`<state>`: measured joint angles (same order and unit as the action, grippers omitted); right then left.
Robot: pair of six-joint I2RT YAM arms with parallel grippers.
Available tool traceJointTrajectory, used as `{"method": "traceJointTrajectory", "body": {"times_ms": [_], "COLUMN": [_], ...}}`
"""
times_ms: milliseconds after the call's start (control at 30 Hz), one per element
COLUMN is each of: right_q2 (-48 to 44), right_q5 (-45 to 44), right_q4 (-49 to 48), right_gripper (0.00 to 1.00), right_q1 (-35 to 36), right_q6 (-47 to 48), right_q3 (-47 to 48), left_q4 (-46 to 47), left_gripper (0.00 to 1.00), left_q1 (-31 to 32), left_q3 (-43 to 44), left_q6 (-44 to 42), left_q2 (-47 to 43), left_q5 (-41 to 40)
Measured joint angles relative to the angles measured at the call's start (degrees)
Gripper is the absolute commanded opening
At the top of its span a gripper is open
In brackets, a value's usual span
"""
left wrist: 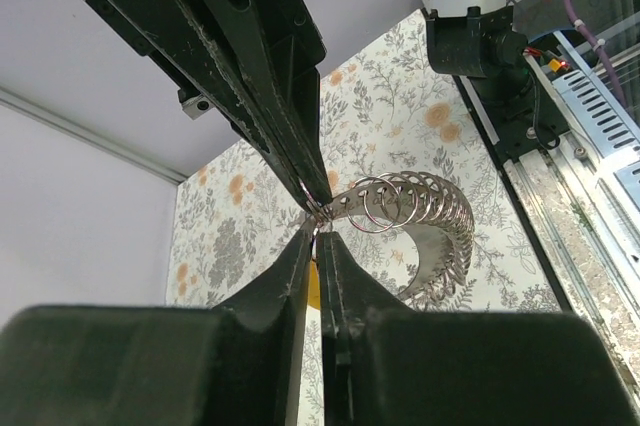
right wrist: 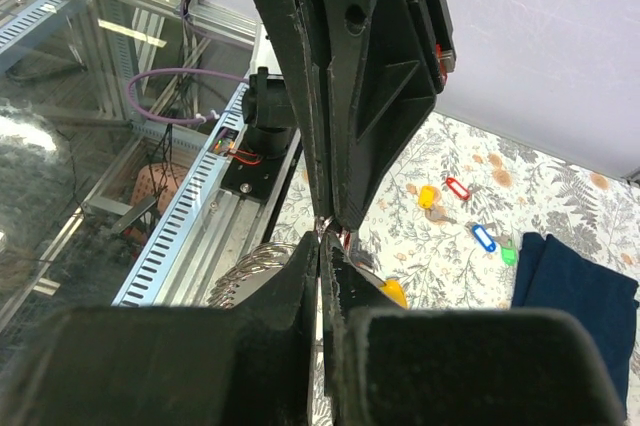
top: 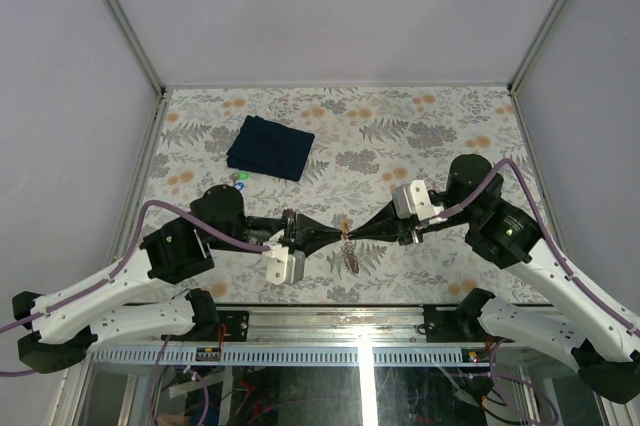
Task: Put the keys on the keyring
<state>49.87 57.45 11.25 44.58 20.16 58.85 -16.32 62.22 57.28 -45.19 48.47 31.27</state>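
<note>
Jaws pinching keyring (left wrist: 452, 251), grip point hidden

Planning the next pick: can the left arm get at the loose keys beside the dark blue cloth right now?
Probably not yet: the left gripper is shut on the keyring, which the right gripper also pinches. The keys lie in the open beside the cloth, so once freed the way looks clear.

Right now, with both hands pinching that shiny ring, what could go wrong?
The left hand grips the keyring only by its fingertips, with the rest dangling, so a tug might make it slip. The right hand is shut tip to tip against it; the hands could bump. Fetching the keys by the cloth means one hand letting go.
</note>
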Motion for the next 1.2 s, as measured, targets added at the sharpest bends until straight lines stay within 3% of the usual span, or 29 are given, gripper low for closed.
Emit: {"method": "traceJointTrajectory", "body": {"times_ms": [467, 1200], "right_q2": [-1.3, -4.2], "right_q5": [-3.8, -15.7], "right_q4": [-6.5, -34.9], "right_gripper": [0.00, 0.00], "right_q1": [0.1, 0.4], "right_q6": [-3.7, -21.9], "right_q3": [-2.3, -15.2], "left_q4": [1.1, 7.4], "left_gripper": [0.00, 0.01], "left_q1": [0.0, 0.0], "left_q3": [0.0, -2.8], "left_q6": [-0.2, 1.0], "left_q2": [-0.5, -2.3], "left_q5": [-3.7, -13.9]}}
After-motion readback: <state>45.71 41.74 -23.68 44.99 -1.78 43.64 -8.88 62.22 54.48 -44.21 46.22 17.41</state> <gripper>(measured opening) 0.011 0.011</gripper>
